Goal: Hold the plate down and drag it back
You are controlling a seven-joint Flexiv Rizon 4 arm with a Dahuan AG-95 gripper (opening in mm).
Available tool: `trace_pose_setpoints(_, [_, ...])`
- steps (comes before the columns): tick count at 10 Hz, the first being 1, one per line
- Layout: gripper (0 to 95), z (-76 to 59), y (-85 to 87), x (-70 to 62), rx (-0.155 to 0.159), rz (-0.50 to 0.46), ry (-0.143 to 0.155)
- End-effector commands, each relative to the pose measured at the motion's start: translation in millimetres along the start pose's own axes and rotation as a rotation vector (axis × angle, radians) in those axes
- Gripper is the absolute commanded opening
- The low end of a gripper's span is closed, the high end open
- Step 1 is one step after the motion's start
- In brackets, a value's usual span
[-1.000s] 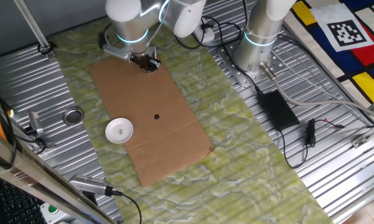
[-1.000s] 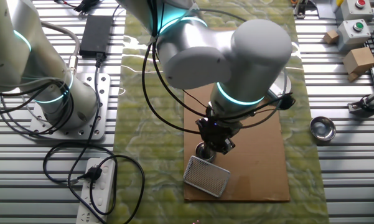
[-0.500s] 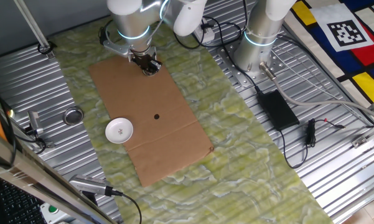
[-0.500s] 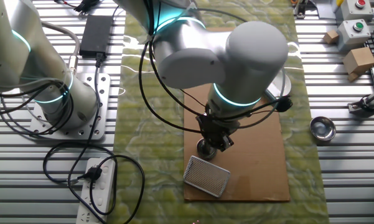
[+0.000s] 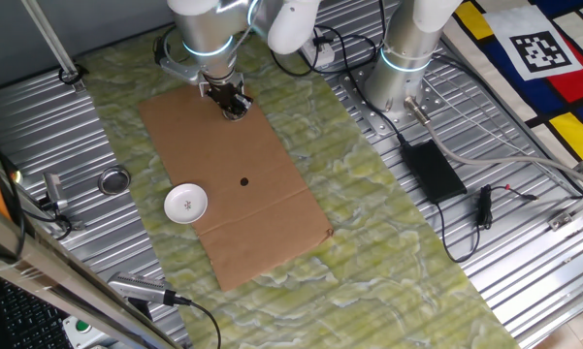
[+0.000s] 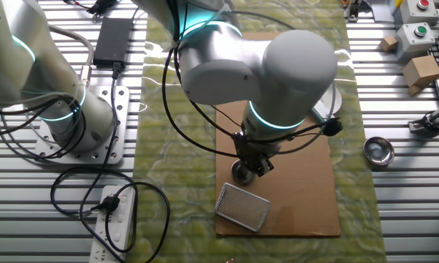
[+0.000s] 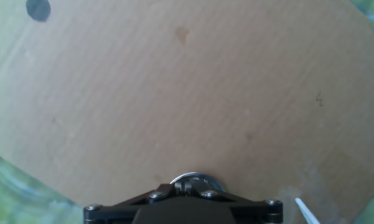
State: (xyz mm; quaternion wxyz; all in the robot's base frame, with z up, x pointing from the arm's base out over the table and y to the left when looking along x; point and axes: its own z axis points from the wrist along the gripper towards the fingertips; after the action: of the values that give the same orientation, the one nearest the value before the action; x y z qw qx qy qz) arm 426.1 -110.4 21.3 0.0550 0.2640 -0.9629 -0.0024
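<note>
One fixed view: my end effector [image 5: 232, 101] hangs at upper centre, the plate [image 5: 185, 204] well apart at lower left on the cardboard [image 5: 262, 184].
Other fixed view: the arm hides most of the plate.
Hand view: cardboard, and my fingers closed at a round metal piece.
I judge the approach done, the round metal piece moving with me; next, keep moving it.

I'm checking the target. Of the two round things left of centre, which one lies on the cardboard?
The white plate, overlapping the cardboard sheet's left edge. The grey metal ring lies apart on the ribbed metal table.
</note>
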Motion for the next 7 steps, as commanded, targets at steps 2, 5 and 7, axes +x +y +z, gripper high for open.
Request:
trace_pose_setpoints(2, [0.0,-1.3,5.4,-3.5,-0.037,0.045,-0.034])
trace_pose_setpoints(5, [0.0,-2.0,7.9,-5.4,-0.081,0.092,-0.076])
trace_pose_setpoints(7, [0.0,-2.1,8.7,-6.0,-0.093,0.103,-0.084])
